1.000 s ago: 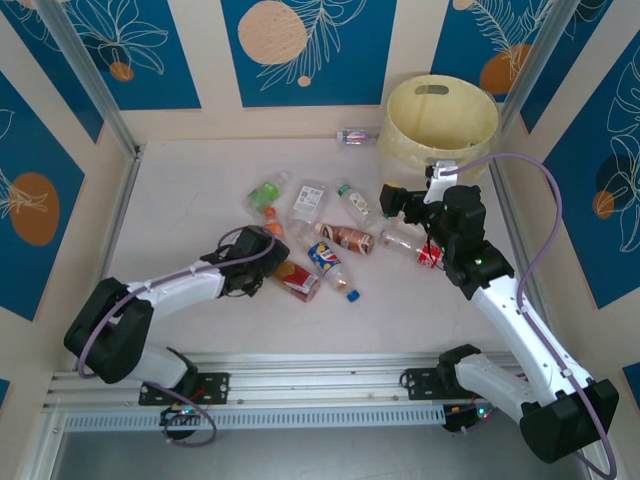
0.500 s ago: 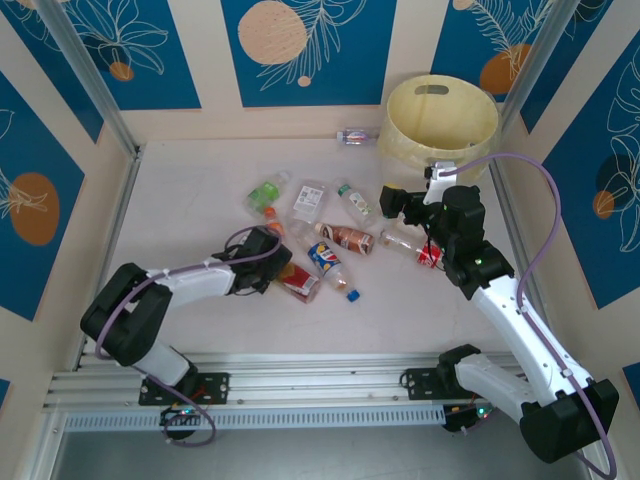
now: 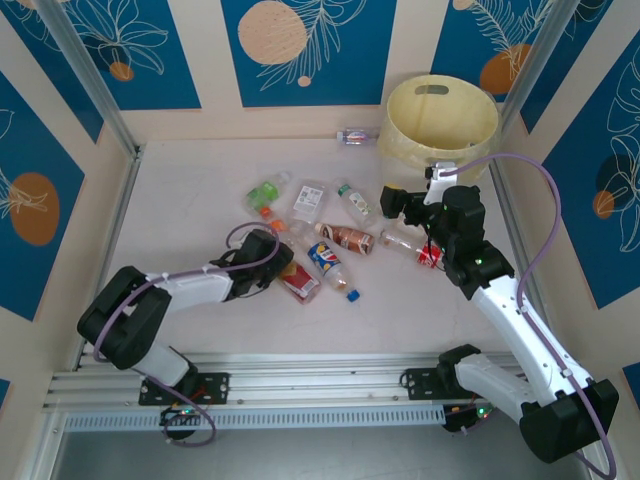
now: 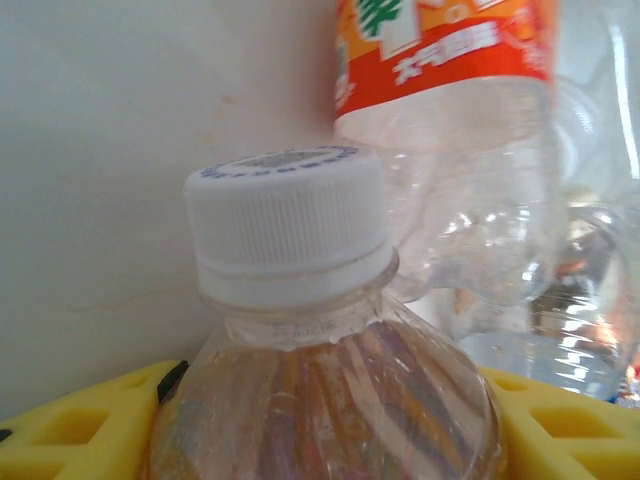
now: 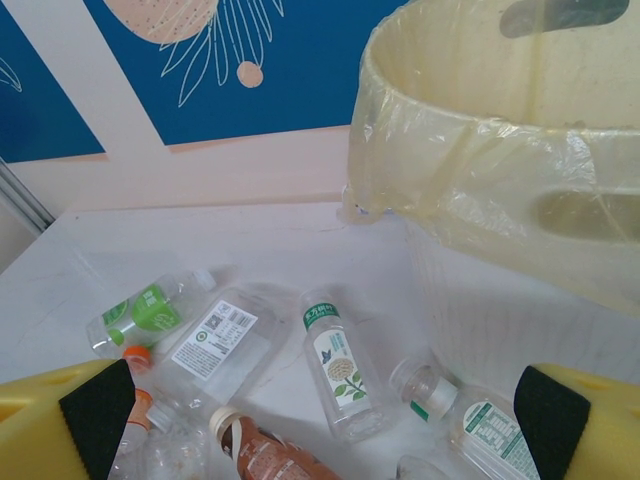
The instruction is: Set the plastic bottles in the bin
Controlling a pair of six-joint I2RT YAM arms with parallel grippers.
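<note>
The left jaws are clamped on the shoulders of a white-capped bottle [image 4: 290, 230] at the left of the bottles [image 3: 350, 238] strewn on the desk [image 3: 190, 200], seemingly to carry it to the bin [image 3: 480, 135] at the far right, while the right jaws hang wide apart, empty, near that bin.
</note>
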